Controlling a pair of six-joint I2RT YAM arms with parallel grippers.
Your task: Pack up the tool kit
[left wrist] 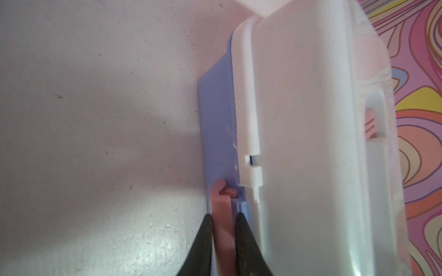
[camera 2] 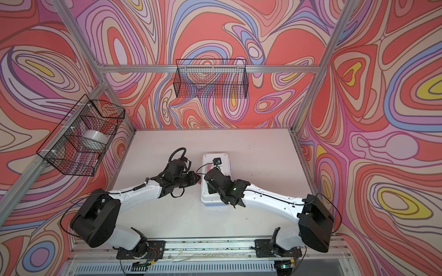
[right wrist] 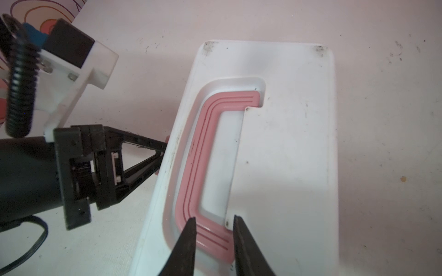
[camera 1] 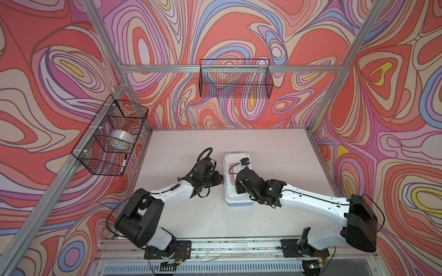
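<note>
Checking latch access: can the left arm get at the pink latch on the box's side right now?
Likely yes: the left gripper has the pink latch between its fingers, low on the side of the box; only bare table lies beside it.

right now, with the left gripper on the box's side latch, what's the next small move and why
Probably swing the latch over the lid edge until it snaps. The left gripper pinches the pink latch, which lies against the blue base, not yet hooked on the lid. The right gripper straddles the lid's handle, seemingly steadying the box.
</note>
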